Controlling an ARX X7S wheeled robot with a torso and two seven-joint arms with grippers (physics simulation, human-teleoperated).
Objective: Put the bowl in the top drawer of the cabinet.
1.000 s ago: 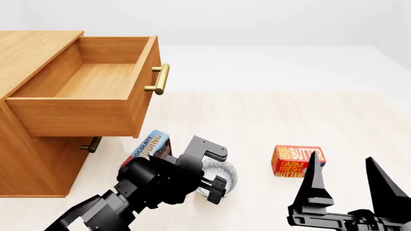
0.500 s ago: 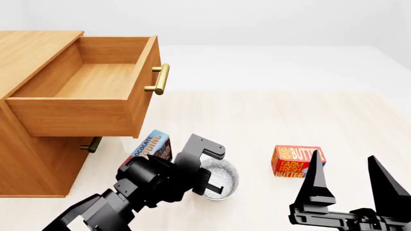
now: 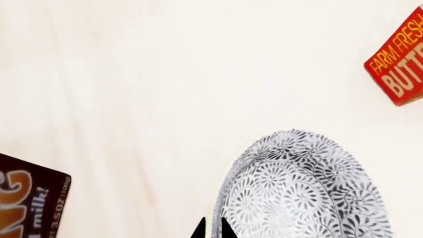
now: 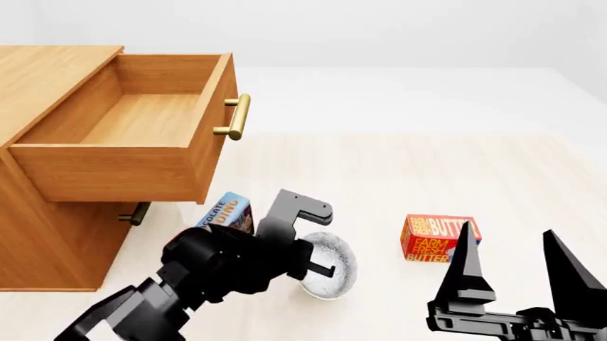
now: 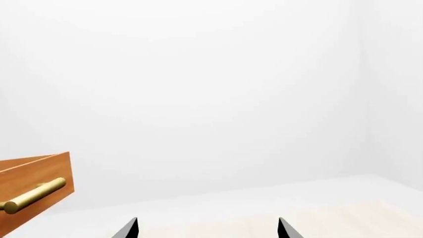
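Note:
The bowl point(image 4: 334, 267), white with a blue-grey pattern, is low over the floor in front of the cabinet point(image 4: 47, 220). My left gripper point(image 4: 315, 267) is shut on its near rim. In the left wrist view the two fingertips of the left gripper point(image 3: 213, 230) pinch the edge of the bowl point(image 3: 304, 188), one inside and one outside. The top drawer point(image 4: 220, 106) is pulled out and holds nothing, its brass handle point(image 4: 237, 117) facing right. My right gripper point(image 4: 507, 234) stands open at the lower right with nothing in it. The right wrist view shows the right gripper point(image 5: 207, 224) wide open.
A chocolate pudding box point(image 4: 229, 213) stands between the bowl and the cabinet, under the open drawer. A red butter box point(image 4: 438, 238) lies to the right of the bowl. The lower drawer's handle point(image 4: 136, 213) shows beneath the top drawer. The rest is pale floor.
My left wrist has risen and swung slightly, its fingers staying on the bowl's rim, and more of the bowl shows. The right arm has barely moved.

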